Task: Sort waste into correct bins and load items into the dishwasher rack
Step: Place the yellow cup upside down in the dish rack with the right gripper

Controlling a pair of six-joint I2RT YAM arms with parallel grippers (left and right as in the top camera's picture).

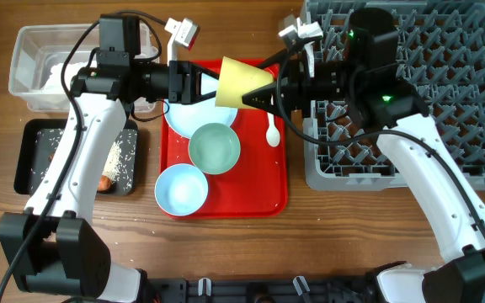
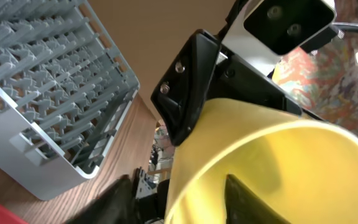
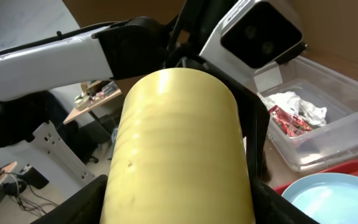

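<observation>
I've got the cup (image 1: 242,84) in mid-air over the far edge of the tray (image 1: 278,181), lying sideways between both arms. My right gripper (image 1: 268,94) clasps its narrow end. My left gripper (image 1: 211,84) has one finger inside the rim, though I can't tell if it's gripping. If either one tugs or loosens unevenly, the cup could twist free onto the plate (image 1: 179,118) before reaching the rack (image 1: 445,93)

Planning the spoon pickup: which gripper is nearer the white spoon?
Right. The right gripper hangs close by the white plastic spoon; the left gripper is farther left, across the yellow cup.
</observation>
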